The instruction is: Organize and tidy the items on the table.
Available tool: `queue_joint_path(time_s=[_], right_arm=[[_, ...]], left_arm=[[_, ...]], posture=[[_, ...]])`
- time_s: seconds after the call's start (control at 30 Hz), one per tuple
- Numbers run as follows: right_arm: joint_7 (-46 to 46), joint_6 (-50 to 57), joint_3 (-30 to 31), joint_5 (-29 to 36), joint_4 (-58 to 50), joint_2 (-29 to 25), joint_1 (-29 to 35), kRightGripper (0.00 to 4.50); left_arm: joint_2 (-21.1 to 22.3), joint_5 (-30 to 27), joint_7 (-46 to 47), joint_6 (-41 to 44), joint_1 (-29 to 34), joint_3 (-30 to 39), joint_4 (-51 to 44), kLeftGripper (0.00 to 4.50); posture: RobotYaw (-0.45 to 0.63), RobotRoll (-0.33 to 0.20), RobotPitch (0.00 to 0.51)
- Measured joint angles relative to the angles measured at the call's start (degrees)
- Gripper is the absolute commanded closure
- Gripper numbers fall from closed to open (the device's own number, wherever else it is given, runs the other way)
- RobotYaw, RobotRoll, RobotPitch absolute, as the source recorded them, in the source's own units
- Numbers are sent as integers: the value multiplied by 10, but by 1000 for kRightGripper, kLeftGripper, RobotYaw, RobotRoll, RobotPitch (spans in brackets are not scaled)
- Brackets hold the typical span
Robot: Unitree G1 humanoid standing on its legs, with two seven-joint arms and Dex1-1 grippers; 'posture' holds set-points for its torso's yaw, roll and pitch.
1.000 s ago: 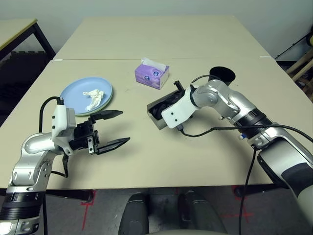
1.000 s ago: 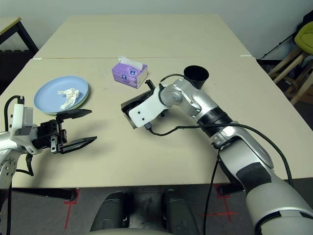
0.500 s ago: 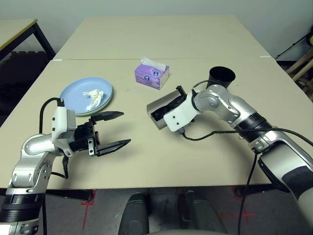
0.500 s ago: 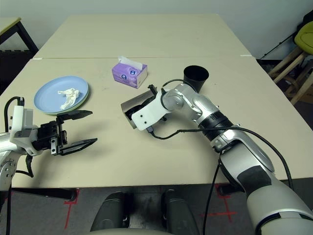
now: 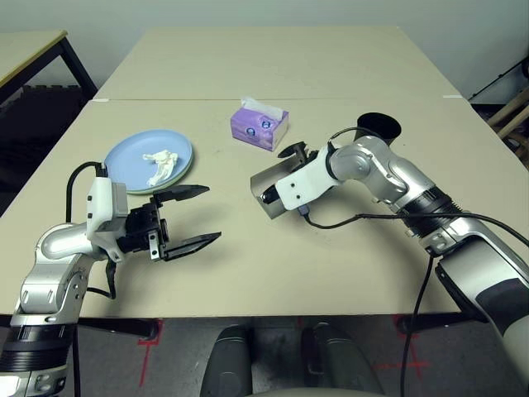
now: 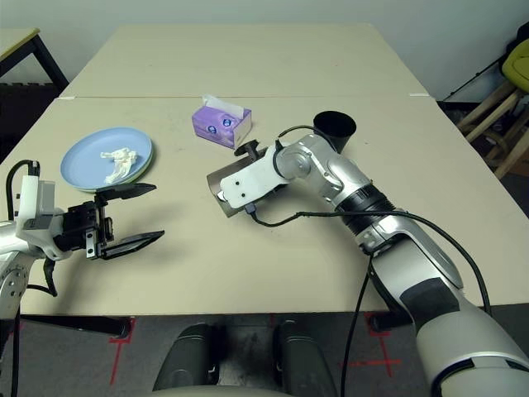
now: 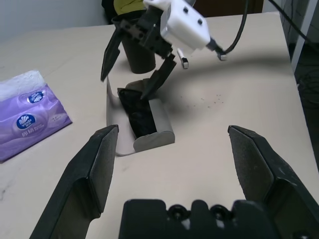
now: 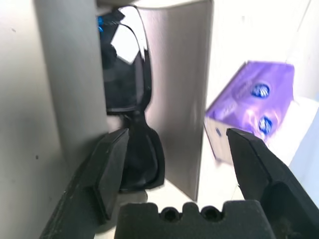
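Open grey glasses case, on the beige table btwn the two grippers: black sunglasses lie inside, w/ a white patch beside them in the R wrist view. Blue plate, L side of table, sits on green plate, whose rim shows along one edge; the blue one bears a crumpled white tissue. Purple tissue box, farther back than the case, has a white sheet sticking up from its top. Black cup, R side & toward the back, partly hidden by the R arm; mouth up, contents can't be told.

Appearance: case is oblong, set at a slant, smooth & greyish outside, w/ its two sides spread apart; sunglasses are dark & glossy. Plates are round & shallow, w/ the tissue in a loose wad.

R gripper: fingers wide apart, at the case; one finger reaches over the open case, close to the sunglasses, the other is off to the side. No grip on either; whether the near finger touches can't be told. L gripper: fingers wide, nothing btwn them, over the table near the plates, well apart from the case.
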Motion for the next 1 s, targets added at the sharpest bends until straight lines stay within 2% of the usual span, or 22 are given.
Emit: queue_joint_path(time_s=[0.3, 0.43, 0.73, 1.0], right_arm=[[26, 153, -98, 97, -60, -4, -2, 33], [23, 238, -155, 153, -92, -3, 19, 33], [10, 358, -241, 269, -220, -22, 153, 33], [-16, 360, -294, 354, -271, -27, 261, 33]], left_arm=[[-13, 3, 5, -1, -28, -5, 21, 0], [-20, 3, 21, 6, -33, -5, 20, 0], [-27, 3, 41, 17, -47, -6, 20, 0], [-42, -6, 79, 66, -69, -6, 1, 0]], posture=[[77, 0, 91], [71, 0, 88], [53, 0, 84], [47, 0, 77]])
